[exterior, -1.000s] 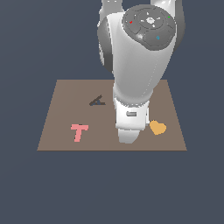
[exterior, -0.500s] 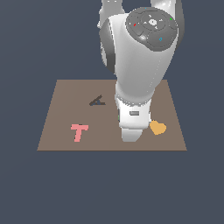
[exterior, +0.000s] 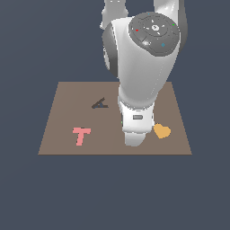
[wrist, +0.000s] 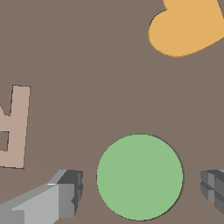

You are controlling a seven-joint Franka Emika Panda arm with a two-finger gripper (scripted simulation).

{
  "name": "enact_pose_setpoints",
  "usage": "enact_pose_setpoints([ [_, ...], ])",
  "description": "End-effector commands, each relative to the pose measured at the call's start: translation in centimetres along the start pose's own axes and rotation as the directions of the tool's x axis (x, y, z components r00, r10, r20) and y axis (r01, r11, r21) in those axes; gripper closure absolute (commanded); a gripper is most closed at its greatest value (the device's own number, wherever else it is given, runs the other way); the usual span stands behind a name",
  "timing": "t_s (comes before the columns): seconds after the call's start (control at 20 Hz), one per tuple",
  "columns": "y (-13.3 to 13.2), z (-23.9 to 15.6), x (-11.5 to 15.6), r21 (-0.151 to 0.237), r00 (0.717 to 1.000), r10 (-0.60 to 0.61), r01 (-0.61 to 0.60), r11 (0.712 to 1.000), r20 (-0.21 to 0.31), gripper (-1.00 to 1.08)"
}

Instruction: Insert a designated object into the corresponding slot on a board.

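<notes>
A: Where do we stand with the disc?

B: In the wrist view we see it lying flat on the board, a plain green round. It sits between the two fingers of our end effector, one finger on each side, and a strip of bare board shows between each finger and the disc's rim.

A: So we are not gripping it?

B: No. The end effector is released, spread wider than the disc, touching nothing that we can see.

A: What else is near it?

B: The orange heart lies close by on the board, apart from the disc. A pale tan letter piece shows at the picture's border, only partly in view, so we cannot say which letter it is.

A: And from outside?

B: In the exterior view our arm stands low over the board, and its wrist hides the disc and the fingers. The heart lies just beside the wrist, toward the board's edge on the exterior view's right. The pink T lies near the board's front corner on the exterior view's left. The dark A-shaped cutout sits nearer the board's middle, well apart from the T.

A: The round hole?

B: We cannot find it in either view.
</notes>
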State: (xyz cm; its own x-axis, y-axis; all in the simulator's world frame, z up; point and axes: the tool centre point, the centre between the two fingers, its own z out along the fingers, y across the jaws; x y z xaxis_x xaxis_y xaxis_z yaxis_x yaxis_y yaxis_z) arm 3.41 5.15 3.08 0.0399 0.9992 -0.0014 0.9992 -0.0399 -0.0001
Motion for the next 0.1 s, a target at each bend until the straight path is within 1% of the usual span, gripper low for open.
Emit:
enact_pose_setpoints([
  [0.0, 0.01, 0.00, 0.00, 0.000, 1.000, 0.000, 0.000, 1.000, 0.000, -0.92],
  [0.05, 0.01, 0.00, 0.00, 0.000, 1.000, 0.000, 0.000, 1.000, 0.000, -0.92],
])
